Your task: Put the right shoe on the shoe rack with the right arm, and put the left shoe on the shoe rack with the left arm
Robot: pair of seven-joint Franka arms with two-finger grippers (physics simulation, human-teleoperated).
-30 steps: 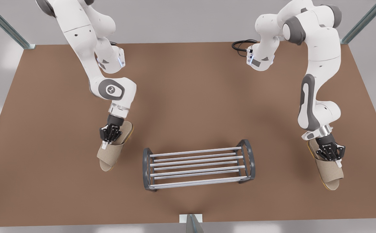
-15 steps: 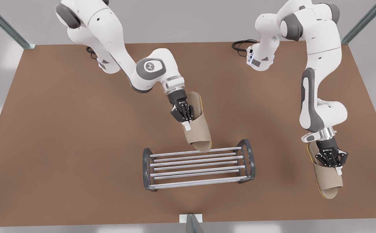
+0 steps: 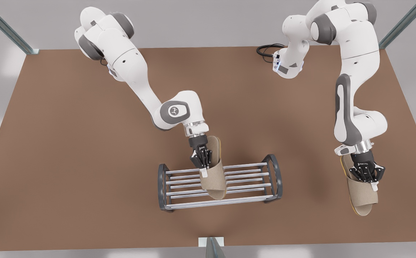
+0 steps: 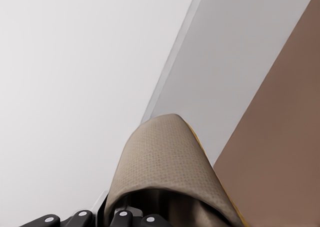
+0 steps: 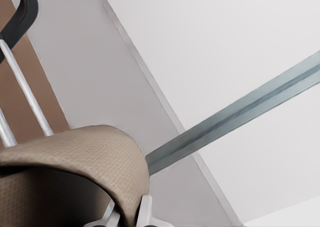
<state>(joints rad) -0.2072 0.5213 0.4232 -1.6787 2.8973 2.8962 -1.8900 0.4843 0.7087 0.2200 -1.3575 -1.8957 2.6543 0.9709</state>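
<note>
The shoe rack (image 3: 273,175) stands near the table's front middle, with dark arched ends and pale rods. My right gripper (image 3: 202,163) is shut on the right shoe (image 3: 216,181), a tan slipper held across the rack's rods with its toe toward the near side. I cannot tell whether it touches the rods. The right wrist view shows that slipper's strap (image 5: 75,157) with the rack's end frame (image 5: 25,7) just beyond. At the front view's right, my left gripper (image 3: 367,175) is shut on the left shoe (image 3: 363,200), well apart from the rack. The left wrist view shows its strap (image 4: 165,162).
The brown table (image 3: 68,161) spreads wide on both sides of the rack. A black cable (image 3: 265,50) lies at the back edge by the arm base. Metal posts (image 3: 4,27) stand at the back corners, and a small bracket (image 3: 211,243) sits at the front edge.
My right arm swung the right shoe from the front view's left to behind the rack, then down over its rods. The left gripper with its shoe shifted only slightly.
</note>
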